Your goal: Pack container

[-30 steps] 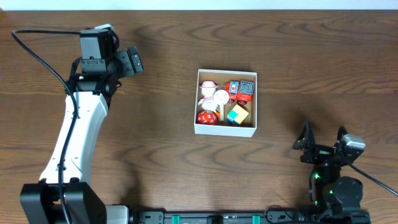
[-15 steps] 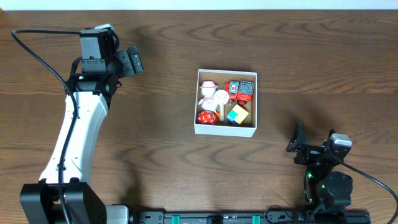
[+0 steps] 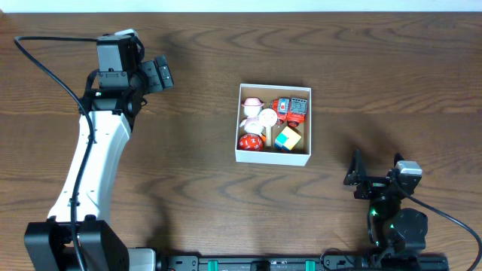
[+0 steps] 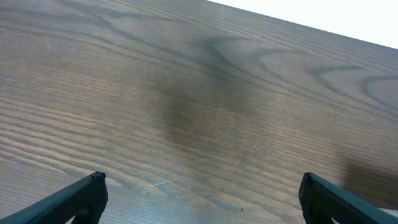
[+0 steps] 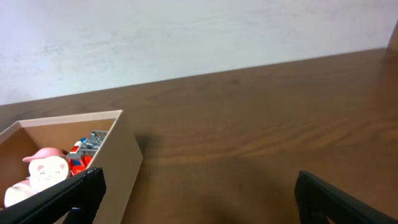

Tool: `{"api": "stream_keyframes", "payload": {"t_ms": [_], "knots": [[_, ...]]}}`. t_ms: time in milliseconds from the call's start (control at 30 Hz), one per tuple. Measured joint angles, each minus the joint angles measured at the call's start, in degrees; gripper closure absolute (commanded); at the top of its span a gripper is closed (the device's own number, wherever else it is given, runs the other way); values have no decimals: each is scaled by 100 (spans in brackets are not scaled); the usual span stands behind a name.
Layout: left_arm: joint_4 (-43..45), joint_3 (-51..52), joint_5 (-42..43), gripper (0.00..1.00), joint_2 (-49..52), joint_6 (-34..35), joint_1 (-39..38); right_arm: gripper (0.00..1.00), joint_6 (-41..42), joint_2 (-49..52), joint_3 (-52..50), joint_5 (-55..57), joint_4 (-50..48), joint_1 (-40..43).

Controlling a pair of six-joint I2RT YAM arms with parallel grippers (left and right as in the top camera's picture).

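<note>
The container (image 3: 273, 156) is a shallow white box with a brown inside, at the table's middle. It holds several small toys: a pink and white cat figure (image 3: 252, 105), a red ball (image 3: 249, 141), a red robot (image 3: 297, 110) and a yellow-teal cube (image 3: 287, 138). Its wall also shows in the right wrist view (image 5: 121, 163) at lower left. My left gripper (image 3: 160, 73) is open and empty at the far left, over bare wood (image 4: 199, 186). My right gripper (image 3: 371, 181) is open and empty, low at the front right, apart from the box (image 5: 196, 193).
Dark wood tabletop (image 3: 188, 173) all round the container. A white wall (image 5: 186, 31) stands behind the table's far edge. A black cable (image 3: 53, 68) loops by the left arm.
My right arm has shifted slightly left. The left arm and the container have not moved.
</note>
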State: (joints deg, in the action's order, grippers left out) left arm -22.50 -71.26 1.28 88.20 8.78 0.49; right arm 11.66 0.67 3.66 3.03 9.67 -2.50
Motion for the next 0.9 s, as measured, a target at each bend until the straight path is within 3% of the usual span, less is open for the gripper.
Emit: {"api": "stream_keyframes", "payload": {"t_ms": [900], "knots": [[0, 0, 0, 2, 0, 0, 0, 1, -452, 2, -52, -96, -39, -2]]}}
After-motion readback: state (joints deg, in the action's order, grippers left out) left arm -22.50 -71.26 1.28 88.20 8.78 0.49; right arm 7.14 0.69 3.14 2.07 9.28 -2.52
